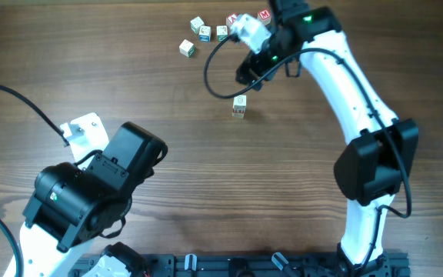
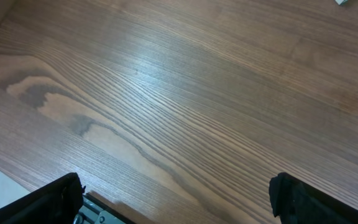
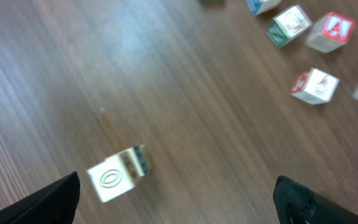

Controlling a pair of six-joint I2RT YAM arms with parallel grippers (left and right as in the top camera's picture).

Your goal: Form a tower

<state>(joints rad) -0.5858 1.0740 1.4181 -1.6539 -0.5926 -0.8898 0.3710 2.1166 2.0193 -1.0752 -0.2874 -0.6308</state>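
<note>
The tower [image 1: 239, 105] is a short column of small wooden letter cubes standing alone on the table. From the right wrist its pale top face [image 3: 112, 177] bears an oval letter, and a blue-marked side shows beneath it. My right gripper [image 3: 179, 202] hangs open above the table, just behind the tower, with nothing between its fingers. The tower lies close to that gripper's left finger [image 3: 58, 199] and apart from it. In the overhead view the right gripper [image 1: 246, 75] is just up and right of the tower. My left gripper [image 2: 176, 196] is open over bare wood.
Several loose letter cubes lie at the far edge: a cream one [image 1: 187, 48], a green one [image 1: 221, 32] and a red one [image 1: 264, 15]. Red cubes [image 3: 330, 31] [image 3: 316, 86] show in the right wrist view. The left arm [image 1: 91, 192] fills the near left corner.
</note>
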